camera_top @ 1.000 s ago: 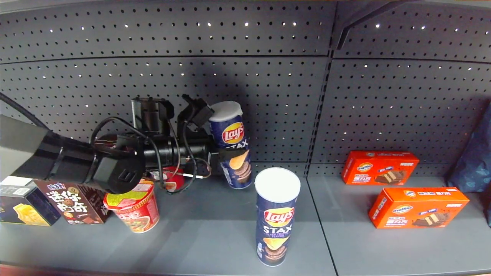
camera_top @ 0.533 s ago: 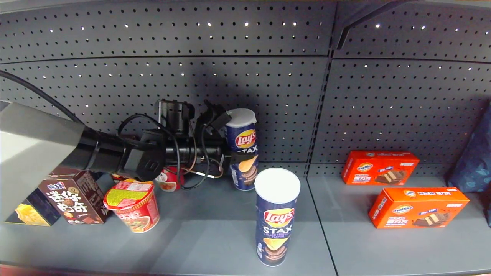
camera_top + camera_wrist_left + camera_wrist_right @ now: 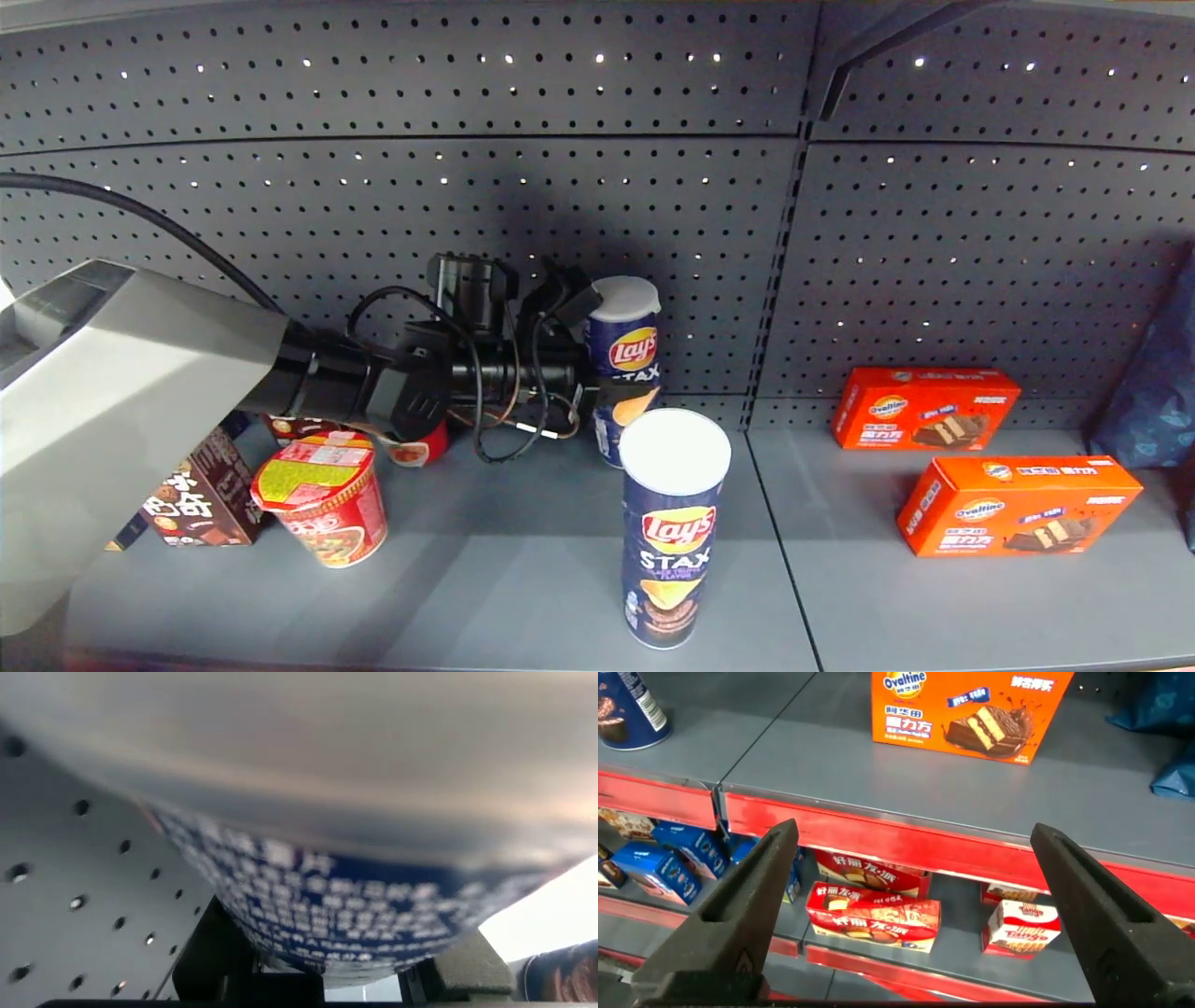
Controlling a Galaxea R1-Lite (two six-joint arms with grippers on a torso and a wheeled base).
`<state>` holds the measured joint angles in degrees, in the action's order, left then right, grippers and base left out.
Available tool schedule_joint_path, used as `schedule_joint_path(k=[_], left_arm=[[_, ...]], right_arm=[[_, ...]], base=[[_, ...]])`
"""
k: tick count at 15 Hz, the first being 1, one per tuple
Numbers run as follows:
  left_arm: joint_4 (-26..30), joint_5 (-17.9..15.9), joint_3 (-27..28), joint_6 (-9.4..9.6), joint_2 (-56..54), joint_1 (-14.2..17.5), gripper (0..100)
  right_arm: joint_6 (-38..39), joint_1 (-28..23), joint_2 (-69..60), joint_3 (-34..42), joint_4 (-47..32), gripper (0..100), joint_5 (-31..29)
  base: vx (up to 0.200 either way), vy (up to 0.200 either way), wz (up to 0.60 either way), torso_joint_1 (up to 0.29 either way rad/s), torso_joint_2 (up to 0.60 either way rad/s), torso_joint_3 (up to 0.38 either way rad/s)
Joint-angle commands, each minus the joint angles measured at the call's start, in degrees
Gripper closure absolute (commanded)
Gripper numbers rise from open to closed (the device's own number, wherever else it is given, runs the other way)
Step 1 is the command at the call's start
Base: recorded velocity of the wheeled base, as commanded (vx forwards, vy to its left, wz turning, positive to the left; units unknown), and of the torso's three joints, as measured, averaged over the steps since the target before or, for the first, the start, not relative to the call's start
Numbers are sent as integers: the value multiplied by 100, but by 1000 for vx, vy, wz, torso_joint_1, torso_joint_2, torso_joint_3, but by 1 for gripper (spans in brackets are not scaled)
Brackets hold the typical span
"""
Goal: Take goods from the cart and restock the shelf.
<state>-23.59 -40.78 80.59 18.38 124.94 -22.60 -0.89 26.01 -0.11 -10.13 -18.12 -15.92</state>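
Observation:
My left gripper (image 3: 605, 362) reaches in from the left over the grey shelf (image 3: 523, 569) and is shut on a dark blue chips can (image 3: 627, 350) with a white lid. It holds the can upright near the pegboard back wall. A second, identical can (image 3: 674, 523) stands in front of the held one, close to the shelf's front edge. In the left wrist view the held can (image 3: 318, 896) sits between the two black fingers (image 3: 220, 961). My right gripper (image 3: 920, 915) is open with nothing in it, out in front of the shelf's red front edge (image 3: 906, 826).
A red noodle cup (image 3: 322, 509) and a brown box (image 3: 191, 499) stand at the left of the shelf. Two orange boxes (image 3: 924, 406) (image 3: 1018, 504) lie at the right, with a blue bag (image 3: 1153, 392) beyond them. Bare shelf lies between the cans and the orange boxes.
My left arm has carried the held can to the right and lower along the back wall. The can is now behind and a little to the left of the front can.

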Motion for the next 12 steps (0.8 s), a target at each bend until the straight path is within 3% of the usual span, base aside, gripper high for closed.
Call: schedule_joint_path(k=[1, 10, 11, 12], left_arm=[[-5, 0, 97, -1, 136, -7, 100], [3, 8, 413, 7, 452, -16, 100], [3, 8, 413, 7, 452, -16, 0], [3, 17, 405, 7, 452, -16, 0]], right_arm=[[-8, 0, 11, 2, 1, 0, 1], [1, 0, 11, 2, 1, 0, -8], [1, 0, 11, 2, 1, 0, -8], [1, 0, 11, 2, 1, 0, -8]], base=[[0, 0, 0, 0, 0, 0], [0, 0, 0, 0, 0, 0], [0, 0, 0, 0, 0, 0], [0, 0, 0, 0, 0, 0]])
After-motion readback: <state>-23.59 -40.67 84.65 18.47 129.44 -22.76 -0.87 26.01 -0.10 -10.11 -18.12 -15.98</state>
